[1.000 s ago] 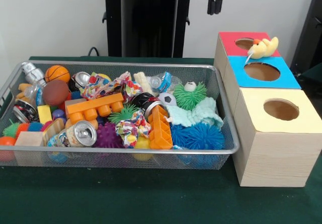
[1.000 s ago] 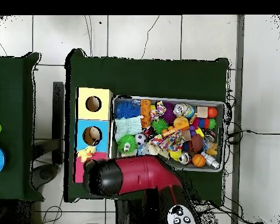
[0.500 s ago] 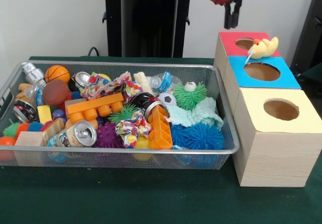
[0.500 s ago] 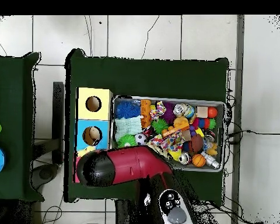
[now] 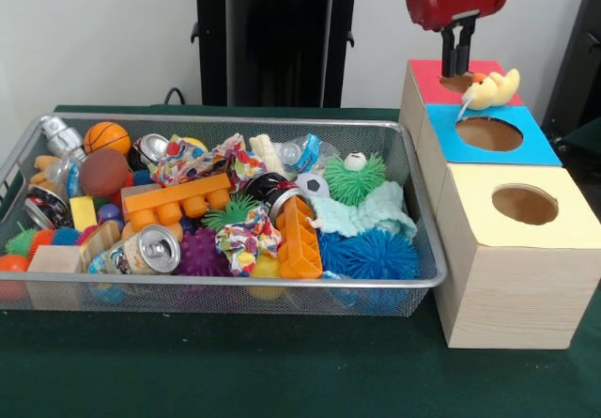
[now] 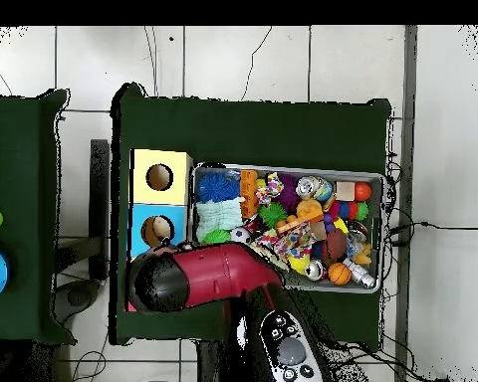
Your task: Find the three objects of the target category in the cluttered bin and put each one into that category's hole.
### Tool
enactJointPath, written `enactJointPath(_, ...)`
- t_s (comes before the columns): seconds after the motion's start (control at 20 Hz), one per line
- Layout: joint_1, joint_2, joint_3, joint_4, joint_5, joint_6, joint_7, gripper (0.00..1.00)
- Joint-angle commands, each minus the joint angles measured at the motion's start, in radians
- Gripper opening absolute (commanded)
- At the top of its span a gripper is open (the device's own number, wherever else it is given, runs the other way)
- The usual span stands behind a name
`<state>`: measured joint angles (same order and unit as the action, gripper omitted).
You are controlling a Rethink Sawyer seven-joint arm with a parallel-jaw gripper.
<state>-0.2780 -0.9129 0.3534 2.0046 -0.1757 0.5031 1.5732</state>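
gripper (image 5: 459, 61): hangs above the red-topped box, over its hole. Two dark fingers point straight down, pressed close together with no visible gap, nothing between them. Tips sit just left of the duckling; contact with it can't be confirmed.
arm (image 6: 208, 281): red and black, lies across the box end of the table in the overhead view and covers the red-topped box there.
duckling (image 5: 493, 88): yellow, orange-red beak, lies on top of the boxes at the seam between the red and blue lids, right of the red hole. Not in any hole. Hidden under the arm in the overhead view.
boxes: three wooden cubes in a row just right of the bin in the front view. Red lid (image 5: 432, 76) farthest, blue lid (image 5: 531, 145) middle, yellow lid (image 5: 563, 213) nearest. Each lid has one round hole.
bin (image 5: 235, 281): wire mesh, on green cloth, packed full of clutter.
bin contents: orange plastic block (image 5: 176, 201) centre-left, second orange block (image 5: 300, 240) standing right of centre, blue spiky ball (image 5: 371, 254) at the near right corner, green spiky ball (image 5: 356, 180) behind it, mint cloth (image 5: 366, 216) between them, silver can (image 5: 150, 250) near the front, small basketball (image 5: 106, 137) at the far left.
other yellow animals: can't pick any out for sure among the clutter.
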Motion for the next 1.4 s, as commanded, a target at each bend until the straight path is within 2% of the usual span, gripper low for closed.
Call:
enactJointPath(0.05,0.026,0.02,0.042,-0.044,0.018,-0.04,0.115,0.0)
enactJointPath(0.25,0.037,0.005,0.028,-0.053,0.008,-0.01,0.104,0.0)
enactJointPath(0.4,0.007,-0.054,0.06,-0.044,0.047,0.05,0.067,0.0)
enactJointPath(0.5,0.009,-0.065,0.058,-0.045,0.065,0.069,0.08,0.0)
enactJointPath(1.2,0.061,-0.011,0.029,-0.122,0.097,-0.026,0.136,0.0)
enactJointPath(1.4,0.062,0.012,0.02,-0.107,0.091,-0.074,0.139,0.0)
